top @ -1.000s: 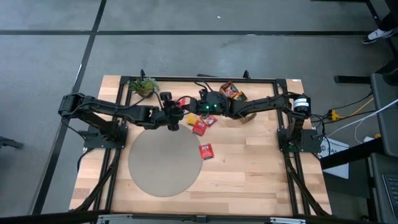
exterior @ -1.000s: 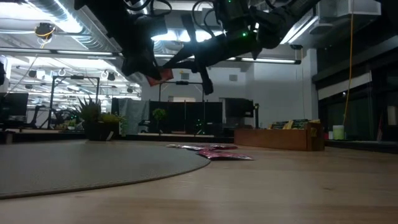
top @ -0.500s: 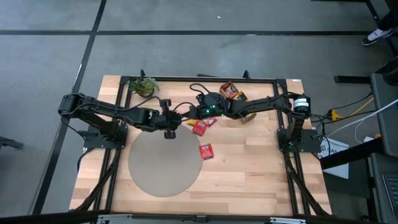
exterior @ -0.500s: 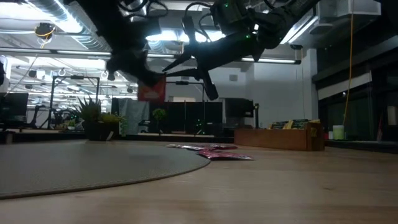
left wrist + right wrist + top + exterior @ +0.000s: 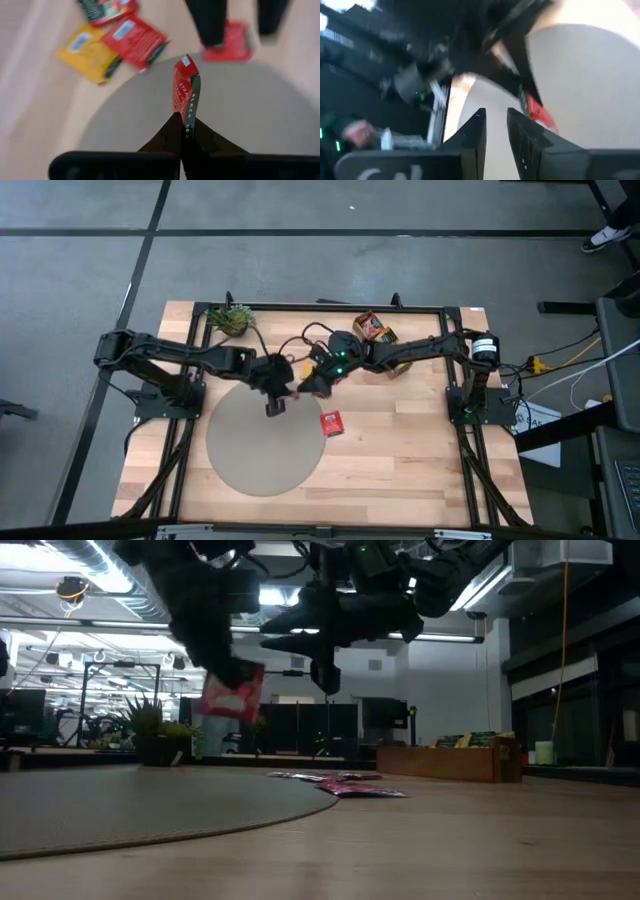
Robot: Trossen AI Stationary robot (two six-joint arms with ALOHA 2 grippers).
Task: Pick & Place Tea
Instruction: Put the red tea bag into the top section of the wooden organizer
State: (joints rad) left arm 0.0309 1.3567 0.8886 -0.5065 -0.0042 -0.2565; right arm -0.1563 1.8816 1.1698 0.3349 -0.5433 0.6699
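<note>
With the left gripper pinching a red tea sachet in the air over the round grey mat, it should let the other gripper close on the sachet before letting go, while the right gripper, fingers slightly parted and empty, waits nearby.

Overhead, table-level, two wrist views
</note>
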